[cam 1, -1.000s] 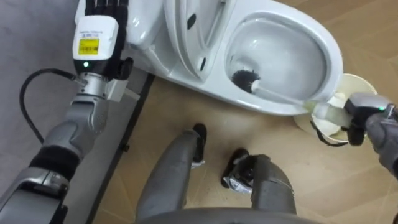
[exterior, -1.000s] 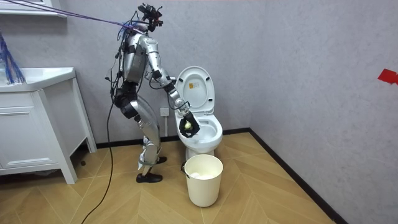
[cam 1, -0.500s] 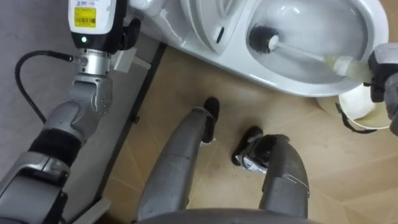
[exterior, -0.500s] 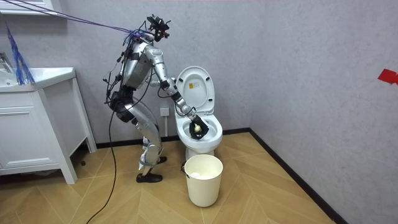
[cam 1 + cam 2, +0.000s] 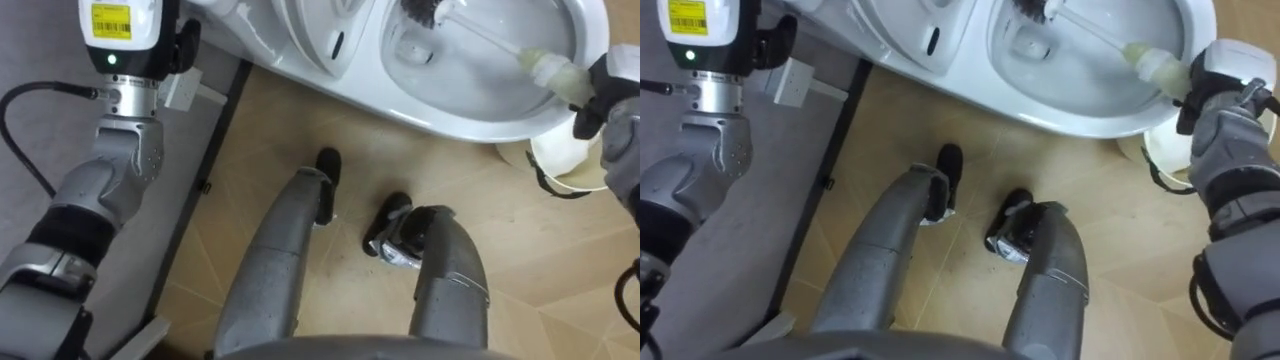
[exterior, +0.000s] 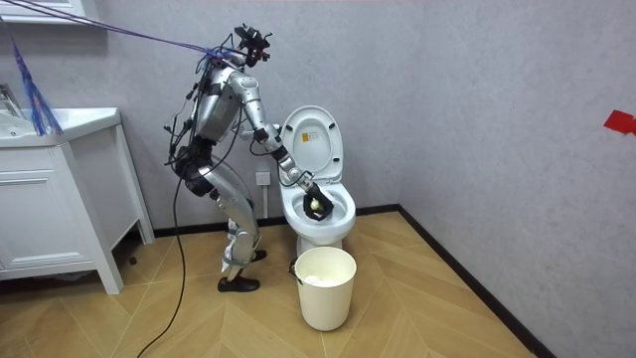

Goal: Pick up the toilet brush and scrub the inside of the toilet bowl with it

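The white toilet (image 5: 470,115) stands before me with its seat and lid raised. A toilet brush (image 5: 480,38) reaches into the bowl, its black bristle head (image 5: 425,10) at the far side and its white shaft slanting back to a pale handle. My right hand (image 5: 603,92) is at the bowl's right rim, shut on that handle. In the room view the right hand (image 6: 311,202) is over the bowl of the toilet (image 6: 318,214). My left hand (image 5: 122,30) is raised at the left beside the toilet's base, fingers cut off by the top edge.
A white waste bin (image 5: 568,168) stands on the wooden floor just right of the bowl, under my right hand; the room view shows the bin (image 6: 325,286) in front of the toilet. A white cabinet (image 6: 60,199) stands at the room view's left. Grey wall behind.
I have leaned toward the toilet, so the eye view shifted. My right hand has pushed the brush head from the bowl's near side to its far side.
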